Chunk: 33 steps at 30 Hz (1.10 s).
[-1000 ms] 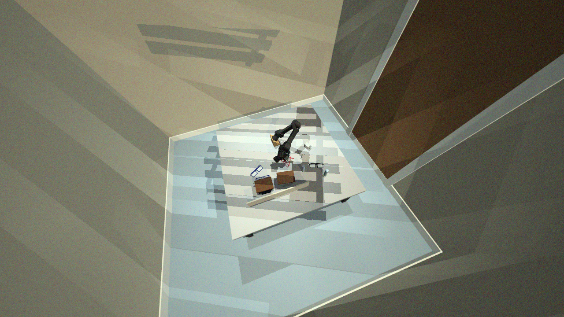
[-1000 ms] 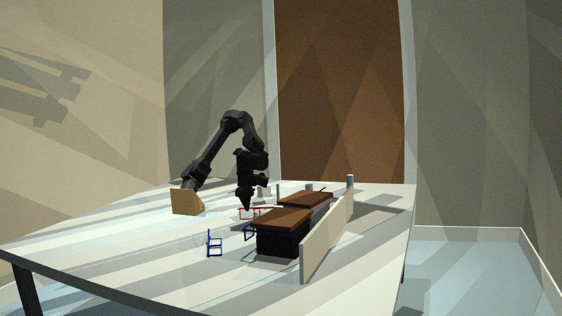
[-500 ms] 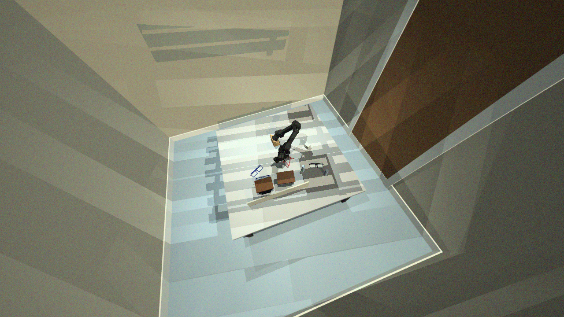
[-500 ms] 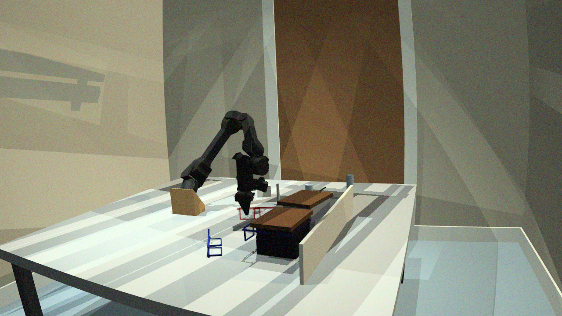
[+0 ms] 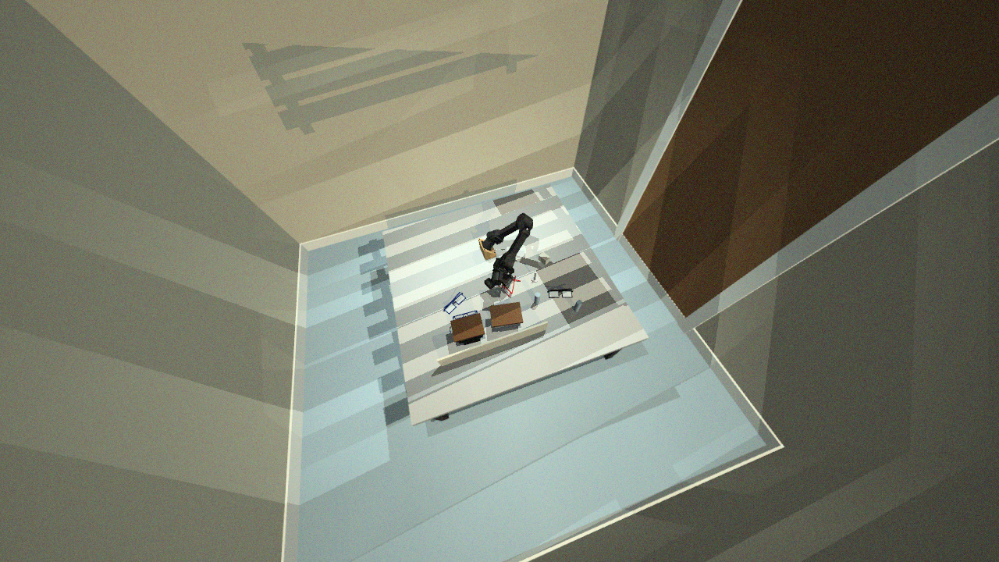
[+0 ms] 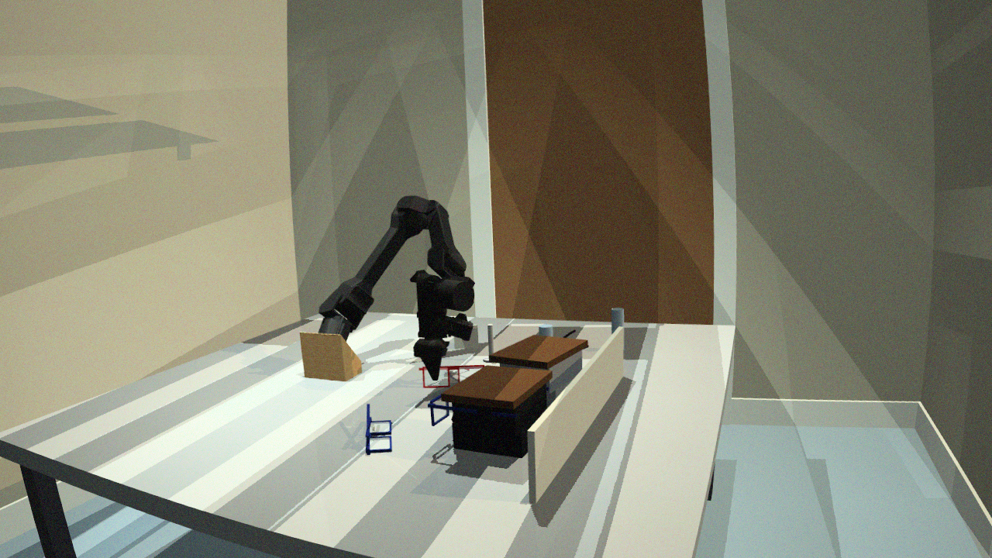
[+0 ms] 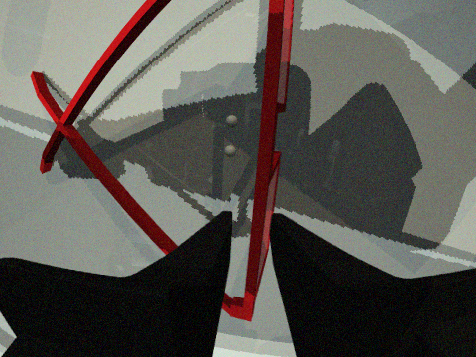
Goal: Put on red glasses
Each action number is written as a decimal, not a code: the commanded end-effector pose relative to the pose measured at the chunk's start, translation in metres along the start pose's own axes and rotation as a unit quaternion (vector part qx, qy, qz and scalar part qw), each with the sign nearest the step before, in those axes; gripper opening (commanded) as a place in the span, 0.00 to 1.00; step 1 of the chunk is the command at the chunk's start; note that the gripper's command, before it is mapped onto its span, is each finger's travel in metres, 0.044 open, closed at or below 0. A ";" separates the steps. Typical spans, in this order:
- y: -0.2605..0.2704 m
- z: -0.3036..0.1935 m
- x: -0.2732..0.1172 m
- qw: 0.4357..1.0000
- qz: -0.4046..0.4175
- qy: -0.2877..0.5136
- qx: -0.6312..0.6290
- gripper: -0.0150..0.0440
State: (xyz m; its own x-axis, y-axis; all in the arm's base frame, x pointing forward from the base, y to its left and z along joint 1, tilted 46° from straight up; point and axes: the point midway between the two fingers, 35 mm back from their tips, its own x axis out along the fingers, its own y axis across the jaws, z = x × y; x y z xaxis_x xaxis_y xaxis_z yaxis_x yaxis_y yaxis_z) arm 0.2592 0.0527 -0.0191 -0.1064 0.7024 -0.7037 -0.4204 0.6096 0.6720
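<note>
The red glasses [image 5: 513, 282] [image 6: 436, 386] [image 7: 267, 124] stand on their frame front edge, temples folded out and crossing at their tips in the wrist view. My gripper [image 6: 435, 378] [image 7: 250, 222] points down with its fingers on either side of the frame front, near one hinge end. The fingers are narrowly apart; a gap shows beside the left finger, so it is open. One display head [image 5: 467, 327] [image 6: 496, 388] has a brown top, a dark body and blue glasses [image 6: 431, 412] on its front. The other head [image 5: 506, 314] [image 6: 541, 350] has a brown top and bears no glasses that I can see. No green tag is visible.
Blue glasses [image 5: 455, 302] [image 6: 368, 423] lie near the dark head. Black glasses [image 5: 559, 290] lie farther right, near two grey-blue cylinders [image 5: 536, 300] [image 6: 617, 318]. A thin post [image 6: 490, 339] stands near the heads. A low wall [image 5: 492, 343] [image 6: 575, 416] runs behind both heads.
</note>
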 end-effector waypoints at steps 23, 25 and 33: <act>-0.004 0.003 -0.031 1.000 -0.003 -0.001 0.000 0.25; -0.004 0.004 -0.043 1.000 -0.004 -0.001 0.000 0.25; -0.006 0.005 -0.086 1.000 -0.003 -0.002 0.000 0.25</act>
State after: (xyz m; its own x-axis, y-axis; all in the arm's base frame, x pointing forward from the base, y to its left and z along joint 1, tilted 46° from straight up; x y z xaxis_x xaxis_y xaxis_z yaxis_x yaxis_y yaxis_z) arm 0.2722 0.0025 0.0262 -0.1090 0.7050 -0.7008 -0.4124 0.6094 0.6772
